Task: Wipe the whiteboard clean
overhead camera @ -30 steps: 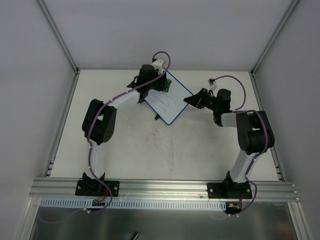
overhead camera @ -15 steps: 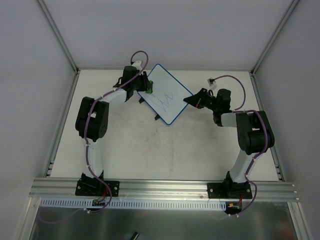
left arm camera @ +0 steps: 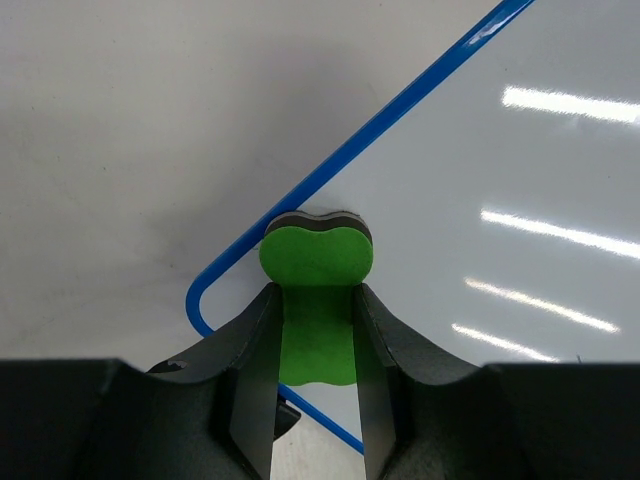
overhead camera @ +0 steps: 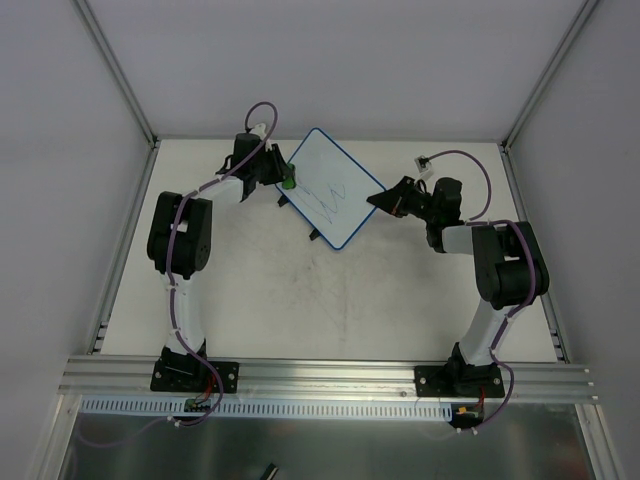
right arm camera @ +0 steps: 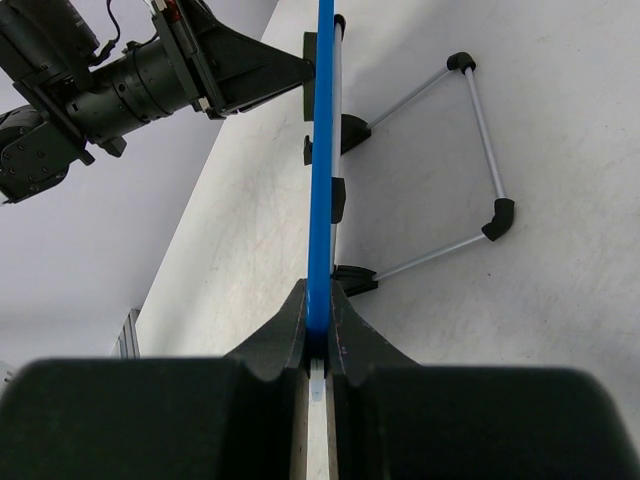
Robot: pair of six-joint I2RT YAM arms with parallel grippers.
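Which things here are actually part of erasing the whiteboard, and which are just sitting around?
Part of the job:
- whiteboard with pen scribbles, its blue rim pinched by the right gripper
- green eraser, clamped in the left gripper at the board's corner

Just there:
- table
- aluminium rail at the near edge
- small dark object on the metal shelf

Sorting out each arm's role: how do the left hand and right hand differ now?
The left hand holds a green eraser; the right hand clamps the whiteboard by its rim. The left hand is at the board's left side, the right hand at its right corner. Both are shut.
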